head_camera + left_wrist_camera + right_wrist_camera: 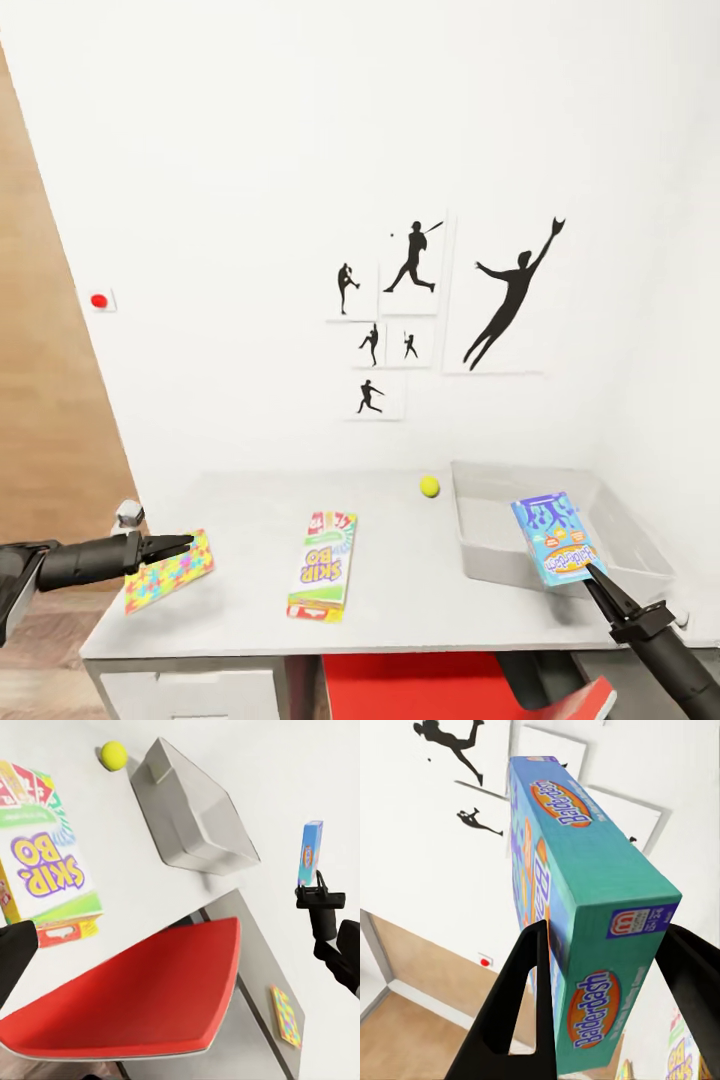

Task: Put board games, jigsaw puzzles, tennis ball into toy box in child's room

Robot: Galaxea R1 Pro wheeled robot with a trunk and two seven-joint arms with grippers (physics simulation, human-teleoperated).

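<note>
My right gripper is closed on the blue game. In the right wrist view both fingers press on the two flat faces of this game, near its lower end. My right arm comes up from the lower right of the head view and points up and to the left. It holds the game raised and tilted, in front of the near wall of the toy box. I cannot tell if the game touches the rim.

My left gripper is at the left end of the table. The arm lies almost level and reaches to the right. The fingers are wide apart over a jigsaw, which lies near the table edge. They do not grip it.

Between my two grippers the Skip-Bo lies flat on the table. The ball lies farther back, just beside the left wall of the toy box but apart from it. In the left wrist view a second jigsaw lies on the lower dark part of the table, below my right gripper. A red seat is under the table.
</note>
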